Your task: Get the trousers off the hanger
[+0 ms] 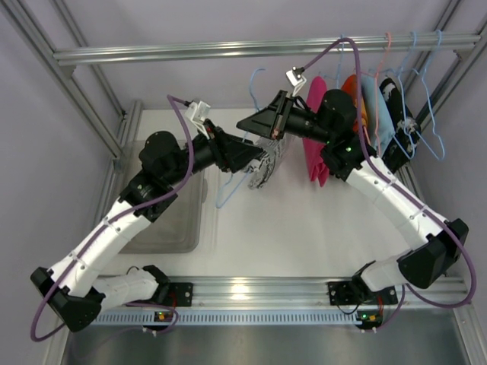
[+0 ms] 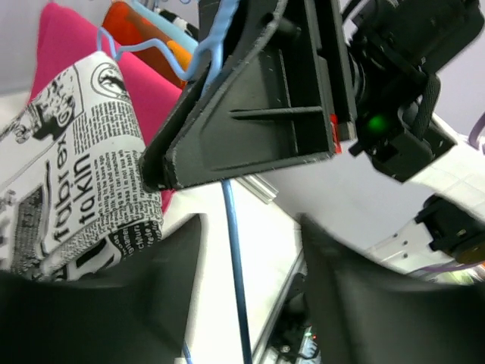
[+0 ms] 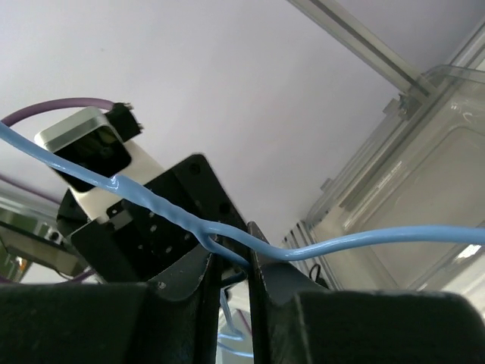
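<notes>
My right gripper [image 3: 227, 258] is pinched almost shut on the hanger [image 3: 364, 239] at its twisted neck. That keeps the wire steady in the air above the worktop [image 1: 304, 236], so it cannot swing when the cloth is pulled. The trousers [image 2: 83, 167] appear to hang from it, at 6 o'clock of that gripper in the top view. My left gripper [image 2: 248, 227] sits at their 9 o'clock, about half open and holding nothing. The hanger's wire runs between its fingers and the trousers lie just beside one finger. I judge it is placed to take the cloth and draw it off.
</notes>
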